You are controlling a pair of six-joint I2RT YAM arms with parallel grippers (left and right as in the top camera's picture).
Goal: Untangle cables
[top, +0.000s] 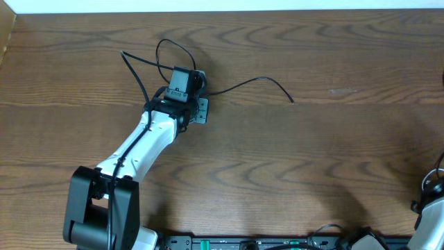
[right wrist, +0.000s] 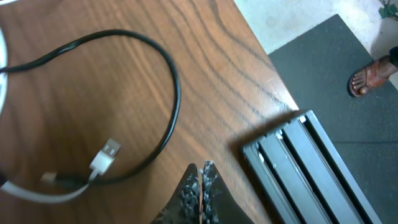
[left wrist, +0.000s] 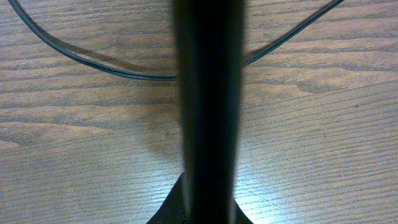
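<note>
Wood-grain table (top: 333,153) carries everything; the left pincer (top: 196,82) is shut right over the black cable (top: 250,82) — its length runs crosswise past the tips, perhaps nipped, hard to tell. Right pincer (right wrist: 202,186), shut and empty, sits well apart, near a white cable (right wrist: 102,163).

The left arm (top: 139,146) stretches diagonally from its base at lower left toward the middle, wrist angled downward, jaws pressed together. The right arm (top: 431,226) shows only at the lower right edge, jaws likewise closed.

A black cable (right wrist: 177,93) arcs beside a white plug (right wrist: 107,152).
</note>
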